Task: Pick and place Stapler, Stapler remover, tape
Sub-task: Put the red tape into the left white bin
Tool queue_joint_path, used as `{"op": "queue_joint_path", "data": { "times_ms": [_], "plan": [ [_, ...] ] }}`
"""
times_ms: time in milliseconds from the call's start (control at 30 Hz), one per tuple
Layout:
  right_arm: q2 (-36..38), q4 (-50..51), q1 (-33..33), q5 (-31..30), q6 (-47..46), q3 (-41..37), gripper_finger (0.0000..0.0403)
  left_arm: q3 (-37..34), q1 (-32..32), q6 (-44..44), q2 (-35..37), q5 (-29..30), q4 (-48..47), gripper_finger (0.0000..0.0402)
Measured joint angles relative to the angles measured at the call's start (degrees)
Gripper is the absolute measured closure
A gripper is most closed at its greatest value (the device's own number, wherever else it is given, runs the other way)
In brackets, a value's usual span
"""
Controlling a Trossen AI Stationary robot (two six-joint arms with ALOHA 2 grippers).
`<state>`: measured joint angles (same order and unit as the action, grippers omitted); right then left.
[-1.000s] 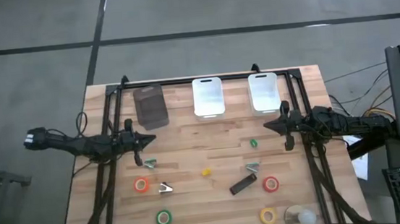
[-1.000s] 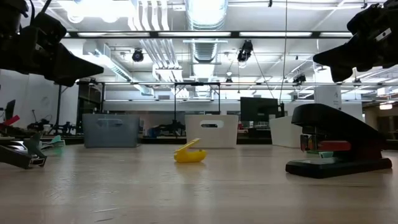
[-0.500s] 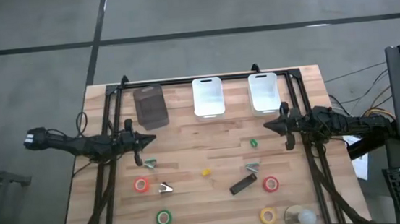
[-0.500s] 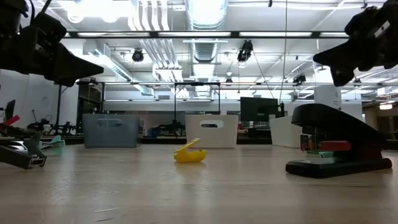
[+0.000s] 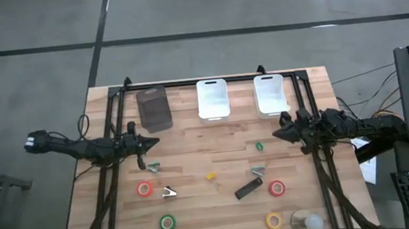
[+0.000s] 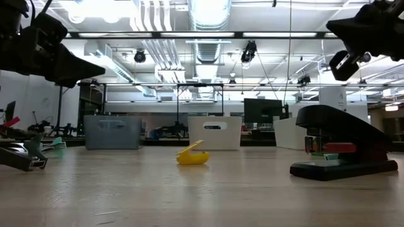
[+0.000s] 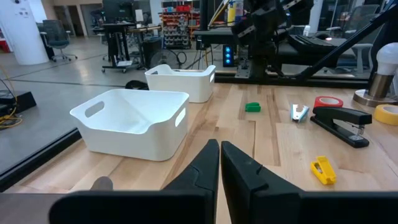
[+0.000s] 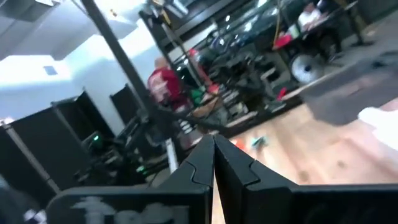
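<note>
Black slim bar stapler [image 5: 247, 188] flat on wood surface [image 5: 193, 149], well apart from both: left gripper [image 5: 153, 141] fingers closed, empty; right gripper [image 5: 279, 132] same.

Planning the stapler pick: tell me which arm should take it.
Right, probably. The stapler lies on the table's right half, nearer the right gripper than the left gripper. Both grippers hang shut above the table, holding nothing.
</note>
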<state>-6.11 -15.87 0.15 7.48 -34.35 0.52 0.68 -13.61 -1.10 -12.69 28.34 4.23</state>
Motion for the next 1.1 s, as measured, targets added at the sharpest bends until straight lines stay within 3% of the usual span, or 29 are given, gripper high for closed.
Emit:
{"op": "queue_joint_path", "data": {
  "times_ms": [267, 500, 800, 1100],
  "plan": [
    [-16.3, -6.9, 10.4, -8.4, -0.1, 1.3, 0.0386, 0.0, 0.0, 0.0, 0.0, 0.0, 0.0, 0.0381],
    [-33.5, -6.3, 14.6, -10.7, -0.4, 10.8, 0.0323, 0.0, 0.0, 0.0, -0.1, 0.0, 0.0, 0.038],
    [-55.4, 4.5, 16.1, -10.5, 8.6, 30.7, 0.0216, 0.0, 0.0, 0.0, -0.1, 0.0, 0.0, 0.038],
    [-66.2, 18.0, 16.1, -10.1, 12.6, 44.6, 0.0166, 0.0, 0.0, 0.0, -0.1, 0.0, 0.0, 0.0381]
  ]
}}
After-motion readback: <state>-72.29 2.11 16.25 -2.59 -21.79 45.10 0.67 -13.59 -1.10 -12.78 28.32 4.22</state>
